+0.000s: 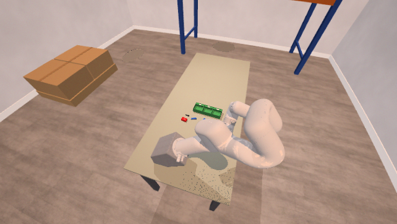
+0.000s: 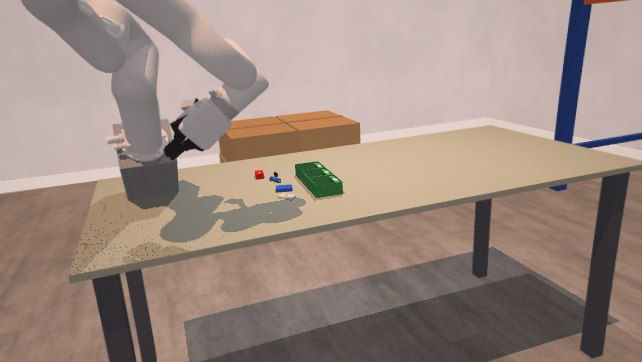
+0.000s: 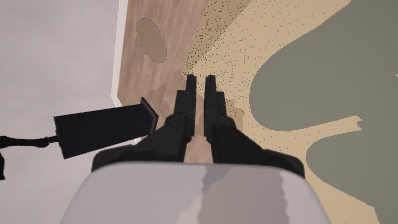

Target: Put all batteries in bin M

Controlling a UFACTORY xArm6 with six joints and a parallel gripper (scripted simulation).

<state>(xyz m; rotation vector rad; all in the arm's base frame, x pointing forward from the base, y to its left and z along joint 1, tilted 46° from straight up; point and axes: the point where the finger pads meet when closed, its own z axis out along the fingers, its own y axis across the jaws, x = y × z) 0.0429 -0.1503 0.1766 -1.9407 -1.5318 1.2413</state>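
The robot's two black fingers are pressed nearly together with only a thin slit between them, and they pinch nothing. They hang in the air above the near end of the long beige desk (image 2: 450, 165), close beside the arm's grey box-shaped base (image 2: 150, 180), and touch no object.

Well away from the fingers, farther along the desk, lies a small cluster of loose things. Nearest is a pale, short cylinder (image 2: 286, 196), possibly a battery, though it is too small to tell. Just beyond it is a blue cylindrical battery (image 2: 284, 188), then a smaller dark blue and black piece (image 2: 275, 178), then a small red block (image 2: 259, 174). Just beside this cluster, on the side away from the fingers, stands a green plastic row of three bins (image 2: 318, 180) with pale labels; their letters are unreadable.

On the floor past the desk sits a brown cardboard box (image 2: 290, 132).
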